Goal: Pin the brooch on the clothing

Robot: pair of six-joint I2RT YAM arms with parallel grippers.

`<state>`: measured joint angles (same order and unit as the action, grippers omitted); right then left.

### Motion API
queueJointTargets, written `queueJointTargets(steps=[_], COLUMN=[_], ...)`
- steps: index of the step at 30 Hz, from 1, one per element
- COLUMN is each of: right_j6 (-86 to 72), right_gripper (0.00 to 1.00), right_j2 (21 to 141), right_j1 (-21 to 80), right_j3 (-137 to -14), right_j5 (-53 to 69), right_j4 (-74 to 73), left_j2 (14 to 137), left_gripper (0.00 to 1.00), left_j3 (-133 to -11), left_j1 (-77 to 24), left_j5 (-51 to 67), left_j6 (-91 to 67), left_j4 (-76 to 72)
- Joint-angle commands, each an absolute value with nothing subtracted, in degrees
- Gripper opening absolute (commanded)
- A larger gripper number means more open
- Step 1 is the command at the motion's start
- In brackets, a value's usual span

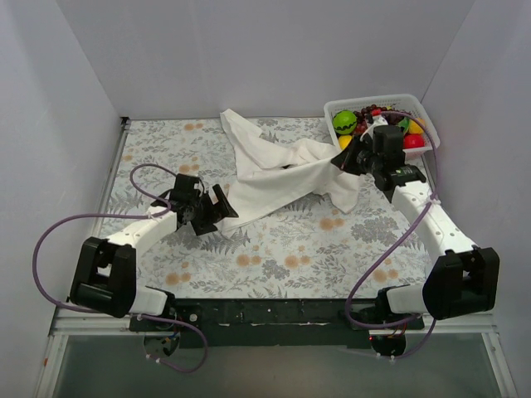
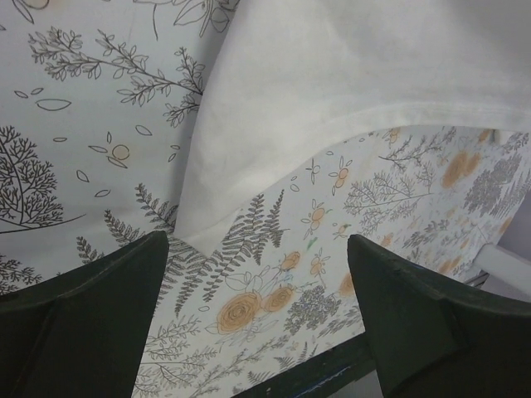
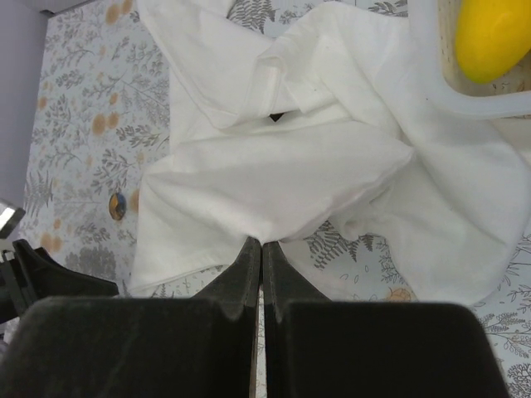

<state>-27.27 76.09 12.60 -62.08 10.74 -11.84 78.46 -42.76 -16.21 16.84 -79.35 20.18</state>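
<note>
1. The left pincer [image 1: 209, 211] is seen at centre left of the top view, low over the mat [image 1: 290, 249] and aimed right, towards the shirt. Its jaws are spread wide and nothing is held. In the left wrist view mat and the shirt's corner are seen between them, and the corner lies close to the finger [image 2: 83, 323] at the frame's left.
2. The brooch [image 3: 118, 206] is found at centre left of the right wrist view. It is a tiny round disc lying on the mat, just beside the shirt's edge and apart from both pincers. Being round, it shows no long axis, and it is too small for its facing to be told.
3. The shirt [image 1: 282, 178] is crumpled at the middle of the top view. Its broad body is laid from lower left to right, and a narrow tongue is pointed to the upper left.
4. The right pincer [image 1: 344, 162] is placed at centre right of the top view, over the shirt's right end and aimed left. Its jaws are pressed together. In the right wrist view the tips are set at a fold of the shirt; whether cloth is pinched cannot be told.
5. A basket [image 1: 423, 112] of fruit is seen at upper right, just beside the shirt's right end.
</note>
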Motion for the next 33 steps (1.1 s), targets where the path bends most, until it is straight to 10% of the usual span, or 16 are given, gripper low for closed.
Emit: queueJointTargets(steps=[1, 10, 15, 33], right_j6=[-28.4, -31.3, -31.8, -29.1], right_gripper=[0.01, 0.01, 0.01, 0.01], right_j2=[76.2, 77.0, 77.5, 77.2], right_j1=[11.9, 11.9, 11.9, 11.9], right_j3=[-66.7, -69.9, -70.8, -65.8], right_j5=[12.2, 14.3, 15.4, 17.9], right_j4=[-8.3, -6.1, -5.6, -7.6], left_j2=[79.7, 86.2, 88.0, 80.2], left_gripper=[0.86, 0.53, 0.01, 0.0], left_j3=[-40.2, -39.6, -42.8, -66.8], left_j1=[-15.6, -15.6, -15.6, -16.2], left_j5=[18.7, 18.6, 22.3, 0.7], left_j6=[-80.0, -79.4, -77.3, -64.2], left_j4=[17.6, 10.8, 7.7, 28.8])
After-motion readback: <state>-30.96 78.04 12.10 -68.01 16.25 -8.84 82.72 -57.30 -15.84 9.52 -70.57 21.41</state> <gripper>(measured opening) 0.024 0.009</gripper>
